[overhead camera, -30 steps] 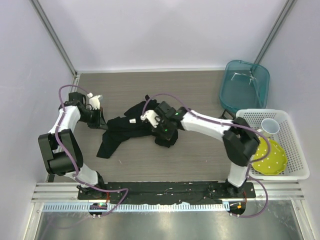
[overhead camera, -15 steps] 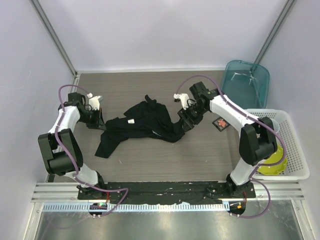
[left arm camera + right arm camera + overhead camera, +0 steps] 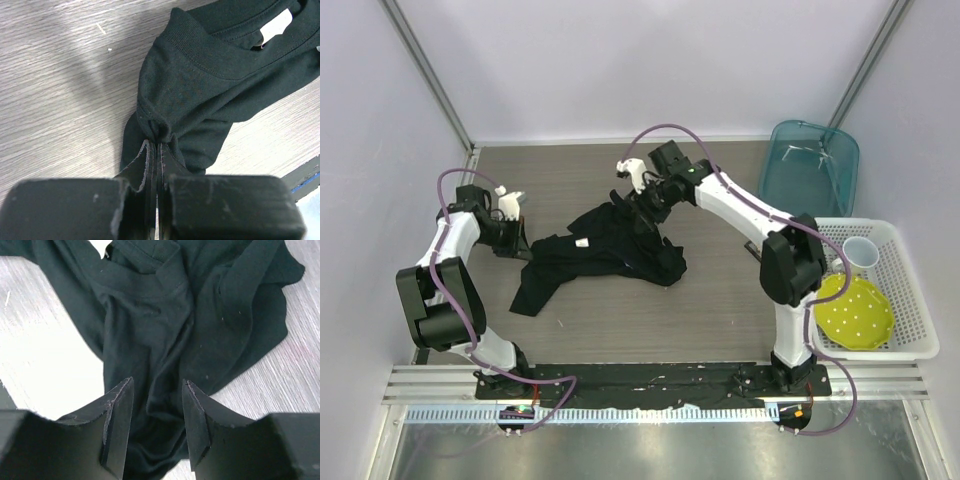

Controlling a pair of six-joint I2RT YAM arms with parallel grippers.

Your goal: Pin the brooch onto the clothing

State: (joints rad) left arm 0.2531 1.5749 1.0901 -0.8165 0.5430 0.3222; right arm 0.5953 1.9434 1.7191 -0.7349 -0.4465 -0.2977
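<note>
One black T-shirt (image 3: 610, 250) lies crumpled on the surface (image 3: 720, 310), with its long axis running near-left to far-right. One white label (image 3: 276, 25) sits at the neckline.

Left tool (image 3: 156, 150): jaws together, clamped on a fabric fold. The left wrist view and the top view show this pinch.

Right tool (image 3: 157, 385): jaws apart over the far-right end.

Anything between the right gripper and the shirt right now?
Nothing visible. The right gripper is open, right over the bunched black T-shirt, with bare fabric straight ahead of it. The left gripper is shut on the shirt's left end, off to the side. The brooch shows in no view.
</note>
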